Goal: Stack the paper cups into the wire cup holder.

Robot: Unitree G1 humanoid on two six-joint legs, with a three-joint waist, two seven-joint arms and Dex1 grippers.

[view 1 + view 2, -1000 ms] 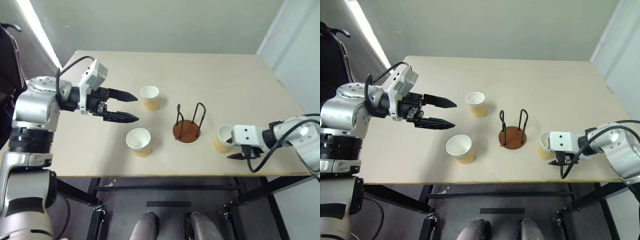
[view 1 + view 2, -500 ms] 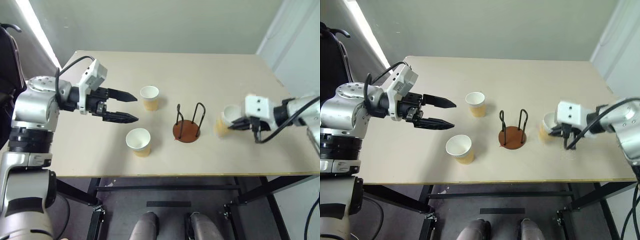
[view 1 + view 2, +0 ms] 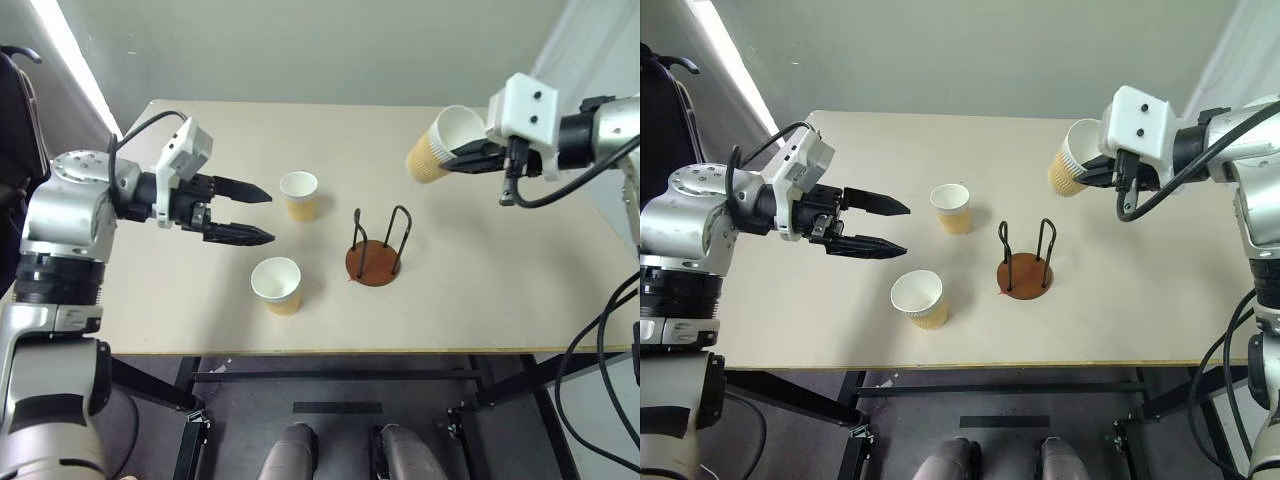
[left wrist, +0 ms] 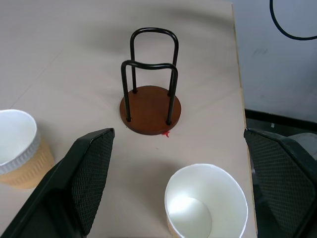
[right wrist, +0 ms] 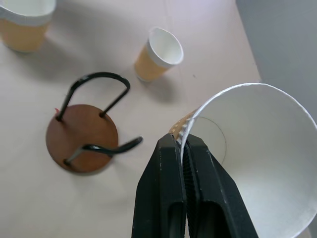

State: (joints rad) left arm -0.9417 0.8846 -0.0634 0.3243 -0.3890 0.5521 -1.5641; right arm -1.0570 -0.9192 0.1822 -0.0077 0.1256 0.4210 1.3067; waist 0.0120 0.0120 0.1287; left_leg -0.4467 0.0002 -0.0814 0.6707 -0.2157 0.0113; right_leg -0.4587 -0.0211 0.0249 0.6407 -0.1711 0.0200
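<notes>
My right gripper (image 3: 470, 157) is shut on the rim of a tan paper cup (image 3: 438, 146), holding it tilted high above the table, up and to the right of the wire cup holder (image 3: 375, 250). In the right wrist view the fingers (image 5: 171, 168) pinch the held cup's wall (image 5: 257, 148). The holder has a reddish-brown disc base and two black wire loops, and it stands with nothing in it. Two other paper cups stand upright on the table: one (image 3: 299, 195) behind-left of the holder, one (image 3: 277, 284) in front-left. My left gripper (image 3: 255, 214) hovers open left of them.
The beige table (image 3: 480, 290) ends at a front edge near the holder and a right edge by the white wall (image 3: 600, 90). Black cables (image 3: 590, 330) hang from my right arm at the table's right side.
My right gripper closed on the cup at the table's front right, then lifted it high and back toward the left. The left arm stayed still.
</notes>
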